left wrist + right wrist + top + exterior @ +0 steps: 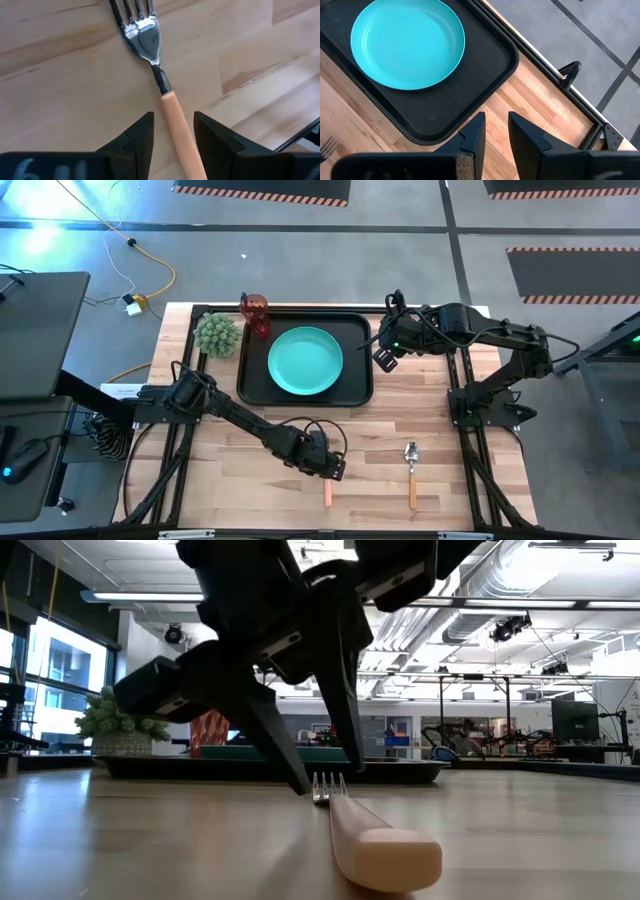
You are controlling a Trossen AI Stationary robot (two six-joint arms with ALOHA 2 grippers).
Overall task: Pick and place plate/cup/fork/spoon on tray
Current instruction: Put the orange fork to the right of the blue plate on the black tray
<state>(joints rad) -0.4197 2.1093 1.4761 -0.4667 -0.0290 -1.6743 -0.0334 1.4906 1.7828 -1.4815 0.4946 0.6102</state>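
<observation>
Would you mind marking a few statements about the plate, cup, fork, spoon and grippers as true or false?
1. The plate lies on the tray. True.
2. The left gripper straddles the fork handle with open fingers. True.
3. The spoon is on the tray. False: it lies on the table.
4. The right gripper holds the cup. False: it is empty, by the tray's right edge.

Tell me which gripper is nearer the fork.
Left. The left gripper is open with its fingers either side of the fork handle; the right gripper hovers by the tray's right edge, far off.
</observation>
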